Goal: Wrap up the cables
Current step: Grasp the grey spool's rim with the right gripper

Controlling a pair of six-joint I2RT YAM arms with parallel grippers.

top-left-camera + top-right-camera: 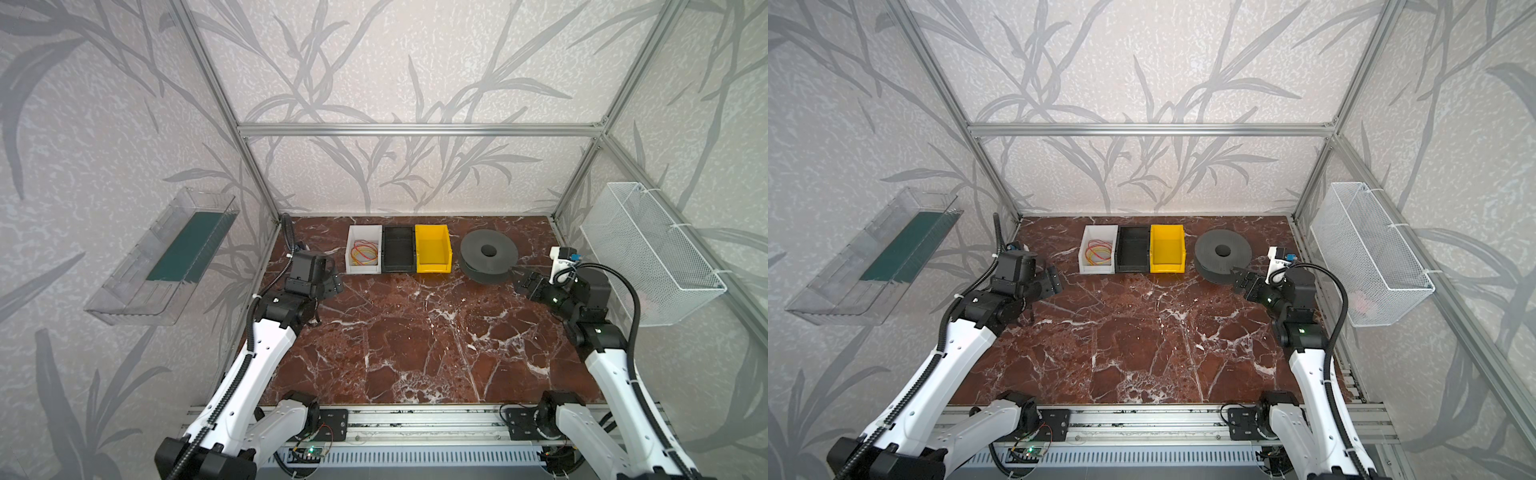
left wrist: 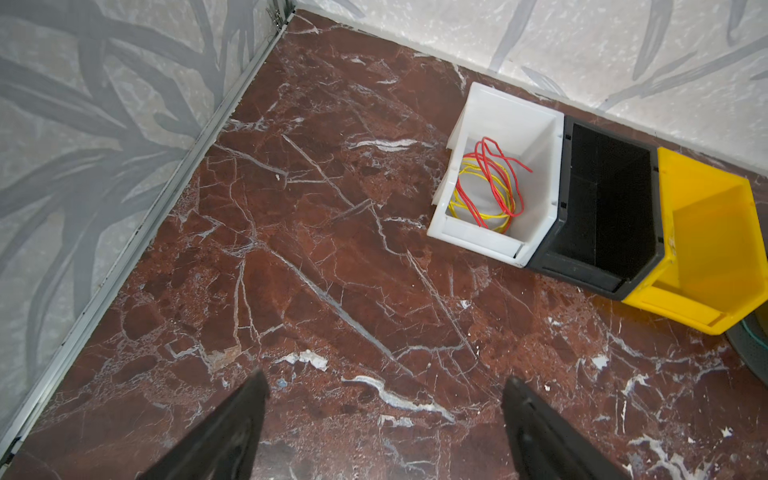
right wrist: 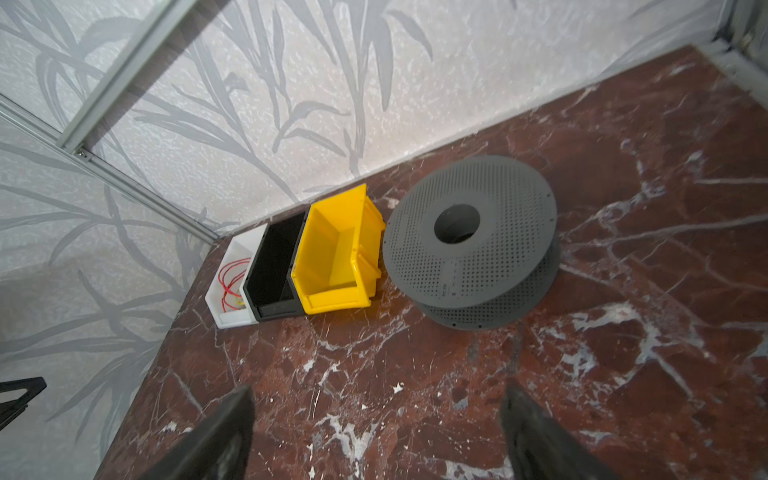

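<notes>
Wrapping not yet begun: the red and yellow cables (image 2: 490, 187) lay loosely coiled in the white bin (image 2: 534, 137), well apart from the grey spool (image 3: 498, 266), while the left gripper (image 2: 384, 378) and right gripper (image 3: 378, 388) hovered with jaws spread wide, grasping nothing.

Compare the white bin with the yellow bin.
The white bin holds the cables, loose red and yellow loops; the yellow bin is empty. In both top views the white bin ends the row on the left, the yellow bin on the right, nearest the spool. Both are open-topped, alike in shape, flanking the black bin.
</notes>
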